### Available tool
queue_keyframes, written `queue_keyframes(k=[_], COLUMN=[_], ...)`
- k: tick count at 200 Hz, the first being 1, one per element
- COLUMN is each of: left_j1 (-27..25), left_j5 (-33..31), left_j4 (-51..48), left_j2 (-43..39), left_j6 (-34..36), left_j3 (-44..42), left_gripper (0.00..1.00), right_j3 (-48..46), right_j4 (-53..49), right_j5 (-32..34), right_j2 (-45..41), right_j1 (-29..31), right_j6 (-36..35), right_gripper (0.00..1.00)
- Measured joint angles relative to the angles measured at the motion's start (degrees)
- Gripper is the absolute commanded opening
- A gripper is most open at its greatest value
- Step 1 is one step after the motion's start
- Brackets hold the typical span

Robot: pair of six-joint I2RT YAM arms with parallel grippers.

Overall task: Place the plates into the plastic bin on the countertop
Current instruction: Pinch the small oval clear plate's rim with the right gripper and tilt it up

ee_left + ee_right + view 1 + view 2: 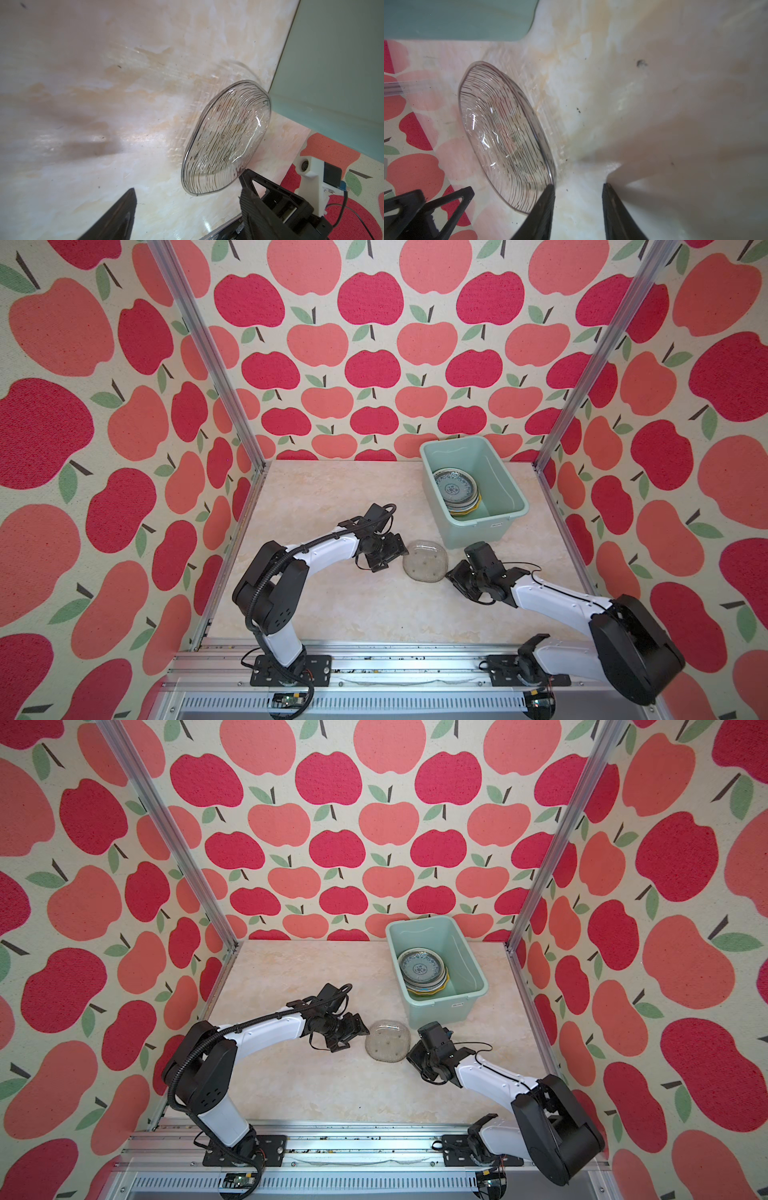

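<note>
A glass plate point(424, 562) point(387, 1041) sits on the countertop point(332, 497) about midway between its left and right edges, a little nearer the front edge than the back, just off the front left corner of the bin point(478, 533) point(440, 1013). It lies flat. The bin stands at the back right corner, its far end by the back edge, and holds a stack point(455, 489) point(422, 971) topped by a blue-patterned plate, with a yellow rim point(473, 508) showing at the bottom. The left gripper point(397, 560) point(357, 1039) is low at the glass plate's left rim with its fingers apart. In the left wrist view one finger point(122, 214) is far off to the side of the glass plate point(226, 137), and nothing is gripped. The right gripper point(451, 574) point(411, 1054) point(578, 185) is at the plate's front right rim. Its fingers stand apart with only bare countertop between them. In the right wrist view one fingertip point(546, 203) meets the rim of the glass plate point(504, 137), which lies outside the gap. The bin wall point(332, 62) point(456, 18) is close behind.
</note>
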Motion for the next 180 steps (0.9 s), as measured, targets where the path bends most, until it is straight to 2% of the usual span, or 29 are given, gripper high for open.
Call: queue_keyframes(k=[81,180], left_j1=[-0.1,-0.5], left_j5=[-0.3,-0.8], left_j4=[0.4,0.4], left_j2=[-0.5,-1.7], left_j6=[-1.0,-1.4], left_j3=[-1.0,-1.0], left_gripper=[0.80,0.80], right_j3=[0.0,-1.4], right_j4=[3.3,10.4], right_j5=[0.2,3.3], right_j2=[1.9,-1.0], right_j1=[0.0,0.2], right_j6=[0.0,-1.7], right_gripper=[0.34,0.35])
